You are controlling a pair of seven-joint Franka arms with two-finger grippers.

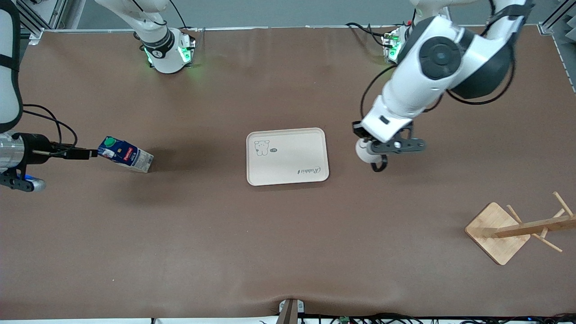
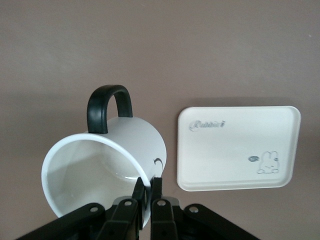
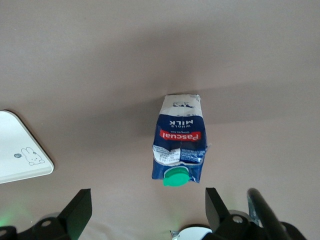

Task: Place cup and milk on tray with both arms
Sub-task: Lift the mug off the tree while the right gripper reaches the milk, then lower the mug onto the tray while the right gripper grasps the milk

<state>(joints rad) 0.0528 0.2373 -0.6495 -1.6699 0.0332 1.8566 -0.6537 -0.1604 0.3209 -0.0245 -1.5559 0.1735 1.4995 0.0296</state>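
Nearest the front camera we see the wooden rack (image 1: 499,234), its square base on the table at the left arm's end, with its pegged post standing upright.

Farther from the camera, in the middle of the table, lies the tray (image 1: 288,168), flat and bare, its rabbit drawing toward the right arm's end and its cursive lettering toward the left arm's end. In the left wrist view the tray (image 2: 235,165) shows whole; in the right wrist view only one rounded corner of the tray (image 3: 15,160) enters.

Toward the right arm's end, well apart from the tray, we find the milk (image 1: 126,154) standing upright on the table, its green cap pointing up. From the right wrist view the milk (image 3: 179,147) sits between the wide-spread fingers (image 3: 77,215) of the right gripper (image 3: 147,212), which touch nothing.

Just beside the tray toward the left arm's end, the left gripper (image 1: 380,153) hangs over the bare table with the cup (image 1: 366,153) in its grasp. In the left wrist view we see the left gripper (image 2: 147,192) pinched closed on the rim of the cup (image 2: 107,165), which hangs roughly upright, mouth toward the camera and black handle away from the fingers.
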